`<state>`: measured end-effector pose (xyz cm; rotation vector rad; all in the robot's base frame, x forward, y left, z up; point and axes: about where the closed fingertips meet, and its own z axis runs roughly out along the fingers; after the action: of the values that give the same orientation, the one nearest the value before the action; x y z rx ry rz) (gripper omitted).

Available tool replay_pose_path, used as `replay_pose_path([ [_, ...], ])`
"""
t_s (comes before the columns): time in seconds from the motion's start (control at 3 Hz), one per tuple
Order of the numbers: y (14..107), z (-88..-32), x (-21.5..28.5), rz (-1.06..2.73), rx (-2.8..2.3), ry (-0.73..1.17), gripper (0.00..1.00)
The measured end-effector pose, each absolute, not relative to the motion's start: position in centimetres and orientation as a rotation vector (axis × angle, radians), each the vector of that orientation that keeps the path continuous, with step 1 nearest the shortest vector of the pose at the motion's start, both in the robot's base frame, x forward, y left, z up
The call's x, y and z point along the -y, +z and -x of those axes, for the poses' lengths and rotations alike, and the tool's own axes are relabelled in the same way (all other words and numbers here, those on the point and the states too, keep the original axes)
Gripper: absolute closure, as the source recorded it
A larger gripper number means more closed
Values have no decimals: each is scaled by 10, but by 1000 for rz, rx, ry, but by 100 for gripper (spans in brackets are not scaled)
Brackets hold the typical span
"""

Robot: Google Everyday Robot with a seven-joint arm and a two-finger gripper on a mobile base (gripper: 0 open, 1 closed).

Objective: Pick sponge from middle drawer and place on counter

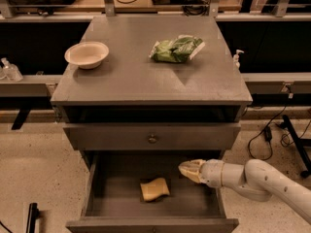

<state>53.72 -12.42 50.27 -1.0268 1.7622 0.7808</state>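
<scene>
The sponge (155, 189) lies pale yellow face up on the floor of the open middle drawer (116, 200), near its centre. My gripper (188, 170) is inside the drawer, up and to the right of the sponge and apart from it, with nothing visibly in it. The white arm (262, 181) reaches in from the right. The grey counter (141, 74) is the cabinet's top, above the drawer.
A cream bowl (87, 54) stands on the counter's left side and a crinkly green bag (176, 48) on its back right. A closed drawer front with a round knob (152, 139) sits just above the open drawer. Cables lie on the floor at right.
</scene>
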Motion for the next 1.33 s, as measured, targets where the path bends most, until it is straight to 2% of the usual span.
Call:
replay_pose_path([
  [0.33,489,-533,116,1004,-1831,803,74],
  [1.33,447,-522,57,1165,-1858,686,5],
])
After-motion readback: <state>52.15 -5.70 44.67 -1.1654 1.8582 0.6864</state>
